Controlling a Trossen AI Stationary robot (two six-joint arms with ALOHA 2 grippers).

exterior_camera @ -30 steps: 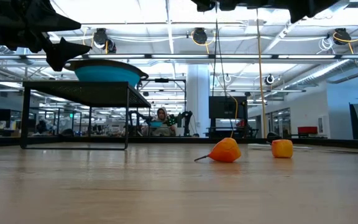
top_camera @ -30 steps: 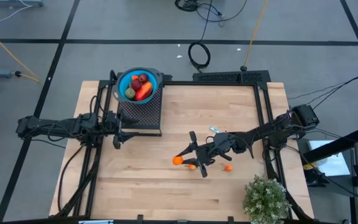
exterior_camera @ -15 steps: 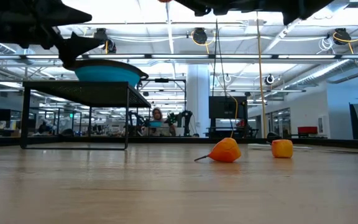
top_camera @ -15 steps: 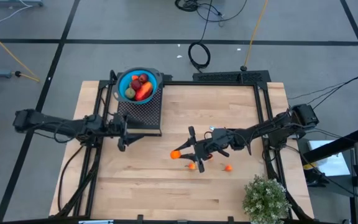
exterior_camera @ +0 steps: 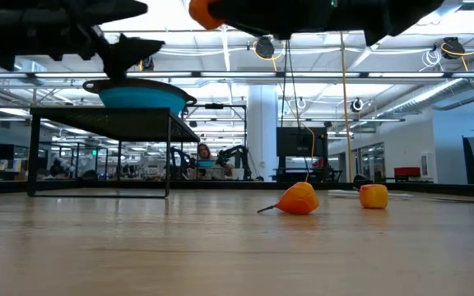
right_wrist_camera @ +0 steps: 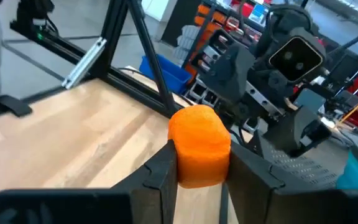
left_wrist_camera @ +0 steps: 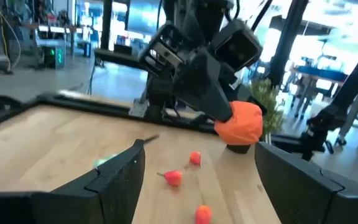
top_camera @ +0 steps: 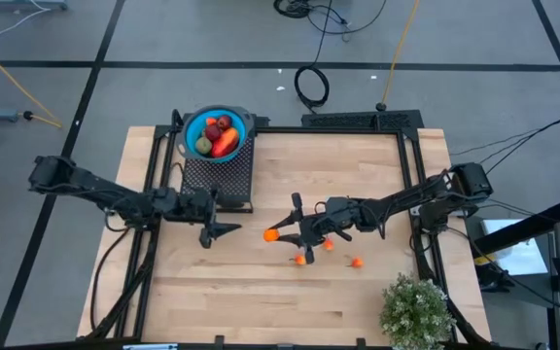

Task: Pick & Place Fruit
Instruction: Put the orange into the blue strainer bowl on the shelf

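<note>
Light wood tabletop in a dark frame, grey floor around it, open lab hall behind in the low view. Blue bowl sits on a black mesh rack at the far left corner of the tabletop; it holds a red-orange long piece, a brownish-green oval and dark red fruit.

Right end effector is mid-table, raised off the wood, clenched on a small orange fruit; right wrist view shows it pinched between both fingers. Same orange piece shows at the top of the low view, well above the surface.

Left end effector is just in front of the rack, pointing at the right one, jaws released, nothing in them. Near each other, not touching.

Three tiny orange fruits lie loose on the tabletop: one just below the right arm, one beside it, one farther right. Bushy green plant at the near right corner.
</note>
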